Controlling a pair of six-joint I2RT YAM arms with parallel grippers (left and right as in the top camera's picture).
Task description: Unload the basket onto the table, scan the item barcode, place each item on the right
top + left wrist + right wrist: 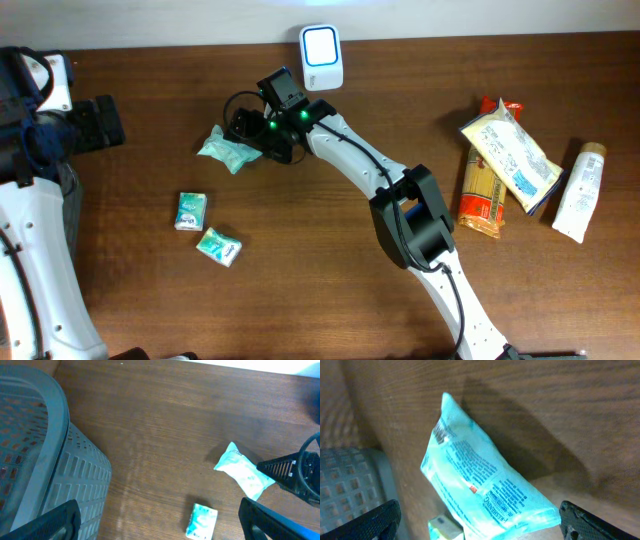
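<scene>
A teal wipes packet (225, 150) lies on the wooden table, printed side showing in the right wrist view (480, 485). My right gripper (250, 140) reaches in from the right. It stands open (480, 527), with one black fingertip on each side of the packet's near end and not closed on it. The white scanner (321, 57) stands at the table's back edge, just right of that gripper. My left gripper (108, 122) hangs open (160, 525) at the far left, above the table beside a basket, holding nothing. It sees the packet (243, 471) from afar.
A grey slatted basket (45, 460) stands at the left edge. Two small teal packs (191, 211) (219, 246) lie in front of the packet. At the right lie a pasta pack (482, 190), a yellowish bag (510, 155) and a white tube (580, 190).
</scene>
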